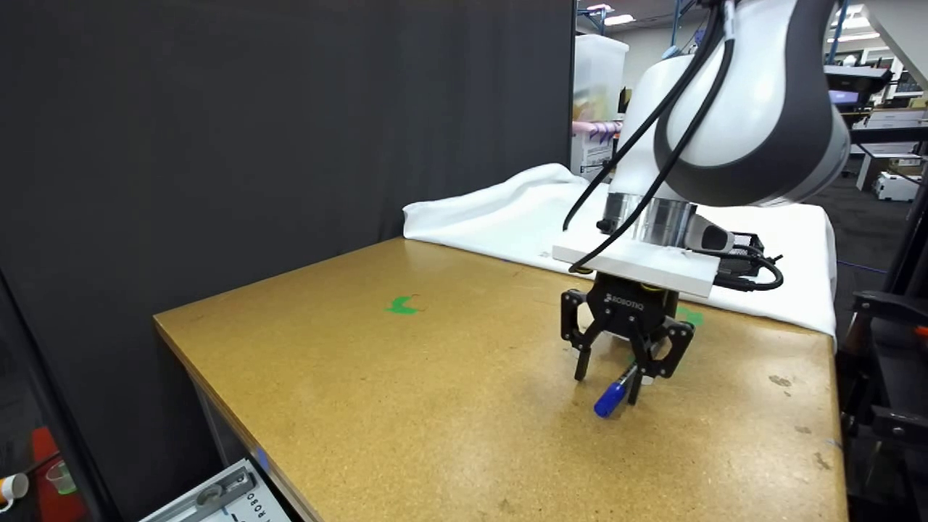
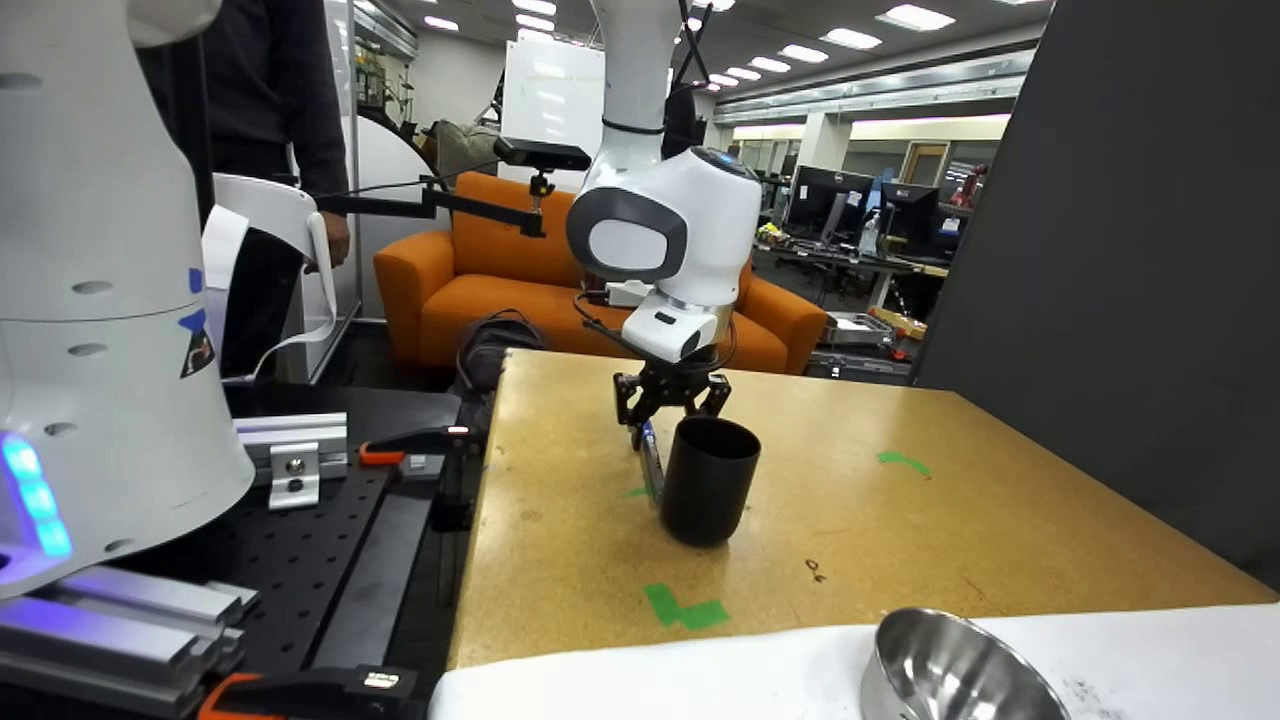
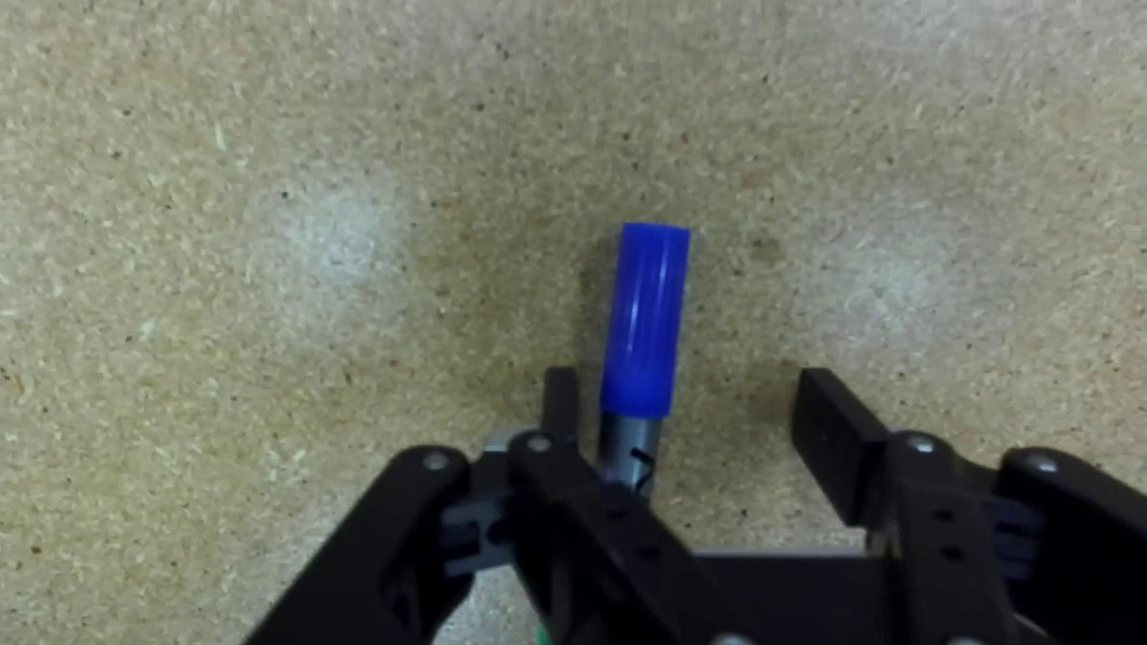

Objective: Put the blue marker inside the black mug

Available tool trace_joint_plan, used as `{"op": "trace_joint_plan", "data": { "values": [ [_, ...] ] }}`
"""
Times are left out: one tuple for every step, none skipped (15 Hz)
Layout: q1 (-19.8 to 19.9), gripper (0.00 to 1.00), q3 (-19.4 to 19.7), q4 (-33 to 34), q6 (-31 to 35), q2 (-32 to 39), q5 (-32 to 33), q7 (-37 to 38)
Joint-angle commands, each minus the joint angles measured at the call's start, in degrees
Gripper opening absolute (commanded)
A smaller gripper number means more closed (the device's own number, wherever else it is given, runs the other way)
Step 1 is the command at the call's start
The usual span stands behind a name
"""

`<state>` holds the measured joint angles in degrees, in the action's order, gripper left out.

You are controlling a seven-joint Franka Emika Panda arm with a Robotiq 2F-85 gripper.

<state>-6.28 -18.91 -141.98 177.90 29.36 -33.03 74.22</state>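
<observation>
The blue marker lies on the table, its blue cap (image 1: 610, 400) pointing away from the gripper in an exterior view. In the wrist view the cap (image 3: 647, 322) and part of the grey body show; the rest is hidden under the gripper. My gripper (image 1: 607, 383) is open and low over the table, with the marker between its fingers (image 3: 688, 401), nearer the left finger in the wrist view and apart from the right one. The black mug (image 2: 708, 480) stands upright just beside the marker (image 2: 651, 460) in an exterior view, in front of the gripper. I cannot make out the mug elsewhere.
A silvery metal bowl (image 2: 955, 670) stands on a white cloth (image 2: 760, 675) along one table edge. Green tape marks (image 2: 685, 608) are on the wooden table (image 1: 449, 391). A dark curtain (image 1: 290, 130) borders one side. The robot base (image 2: 100, 300) stands beside the table.
</observation>
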Motion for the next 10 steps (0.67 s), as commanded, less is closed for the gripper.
{"op": "trace_joint_plan", "data": {
  "values": [
    [2.6,0.33,-2.9,-0.3,3.1,1.1,-2.2,-1.7],
    [2.7,0.25,-3.0,-0.5,3.0,0.9,-2.4,-1.7],
    [2.9,0.19,-3.3,-0.9,3.1,0.8,-2.5,-1.8],
    [2.7,0.12,-3.3,-1.1,3.0,0.6,-2.6,-1.6],
    [2.7,0.06,-3.3,-1.2,2.7,0.4,-2.8,-1.6],
    [2.6,0.01,-3.3,-1.2,2.4,0.3,-2.9,-1.6],
    [2.3,0.02,-3.0,-0.8,1.8,0.2,-2.7,-1.5],
    [2.4,0.05,-3.0,-0.5,1.2,0.1,-2.5,-1.6],
    [2.6,0.05,-3.1,0.1,0.6,0.1,-2.4,-1.7],
    [2.8,0.05,-3.3,0.6,-0.2,0.0,-2.3,-1.9]
  ]
}}
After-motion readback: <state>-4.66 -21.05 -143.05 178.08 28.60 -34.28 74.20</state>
